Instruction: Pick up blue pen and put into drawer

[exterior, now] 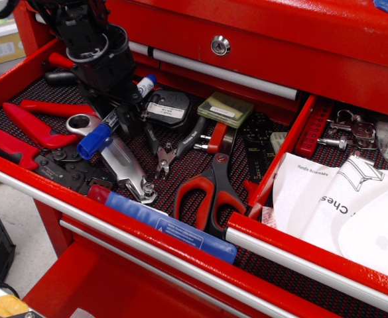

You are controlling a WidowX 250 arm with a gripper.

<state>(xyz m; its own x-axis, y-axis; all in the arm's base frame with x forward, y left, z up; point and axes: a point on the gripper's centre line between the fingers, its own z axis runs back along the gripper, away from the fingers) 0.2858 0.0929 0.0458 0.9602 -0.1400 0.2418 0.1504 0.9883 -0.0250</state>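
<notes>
Observation.image has our gripper [117,112] down over the blue pen [95,139], which lies in the drawer [21,173] across a wrench [117,159]. The fingers are partly open. It might roll off or snag the pliers [34,126].

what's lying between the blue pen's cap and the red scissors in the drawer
In the only view, a silver metal tool lies between the blue pen and the red scissors, with small dark pliers further back.
</notes>
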